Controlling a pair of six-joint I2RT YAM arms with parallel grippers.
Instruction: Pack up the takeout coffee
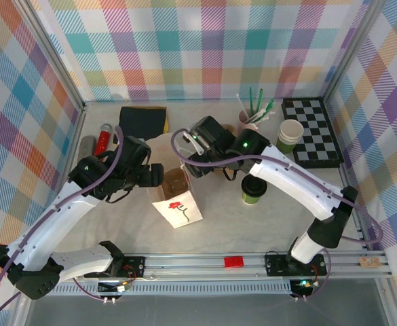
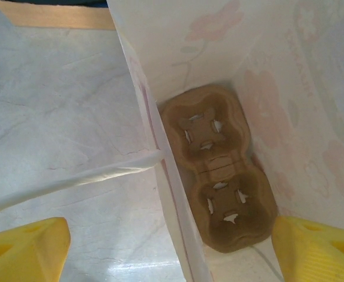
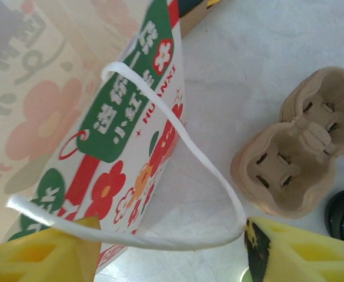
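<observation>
Coffee [image 1: 253, 191] right of bag [image 1: 181, 210]. Left pincer [image 2: 172, 249] wide open astride bag wall; right pincer [image 3: 169, 241] open, handle [image 3: 205, 165] between.

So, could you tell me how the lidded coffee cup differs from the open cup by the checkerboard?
The takeout coffee wears a black lid; the open cup has none and shows its white inside. The takeout coffee stands mid-table beside the right arm; the open cup stands farther back, next to the checkerboard. Both are upright green-sided paper cups.
</observation>
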